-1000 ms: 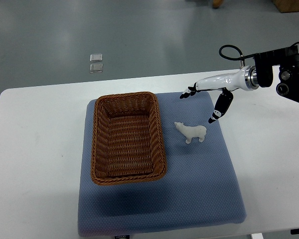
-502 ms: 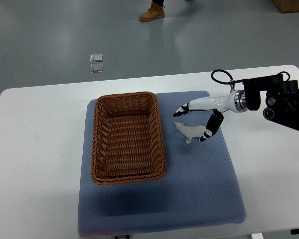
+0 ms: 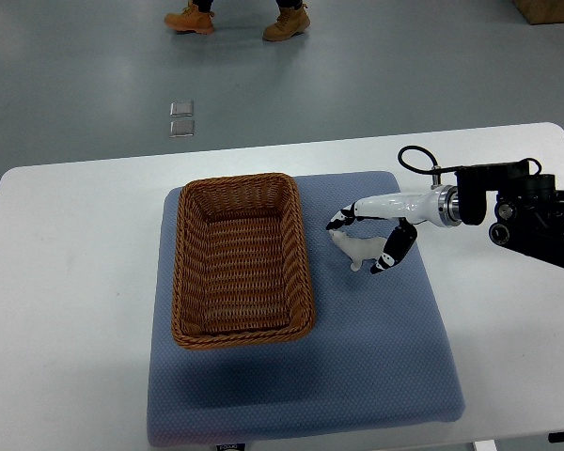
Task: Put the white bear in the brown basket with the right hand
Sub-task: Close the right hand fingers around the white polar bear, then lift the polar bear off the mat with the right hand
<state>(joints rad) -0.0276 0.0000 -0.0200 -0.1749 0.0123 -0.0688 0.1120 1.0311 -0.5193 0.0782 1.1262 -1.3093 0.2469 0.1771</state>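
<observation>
One view from above, six entries, largest first.

- White table (image 3: 66,282): fills most of the view, with grey floor beyond its far edge.
- Blue-grey mat (image 3: 357,366): lies flat on the table under both the basket and the bear.
- Brown basket (image 3: 242,258): a rectangular wicker basket, holding nothing, on the left half of the mat.
- Right arm: dark housing at the picture's right edge, with a white forearm reaching left over the mat.
- Right hand (image 3: 367,241): fingers (image 3: 343,216) spread over the bear's far side, thumb (image 3: 391,254) on its near right side. The digits bracket the bear and look to touch it, but a firm grasp cannot be confirmed.
- White bear (image 3: 357,247): stands on the mat just right of the basket, outside it, head toward the basket rim.
- Person's boots (image 3: 287,21): tan, on the floor at the top edge, well apart from the table.
</observation>
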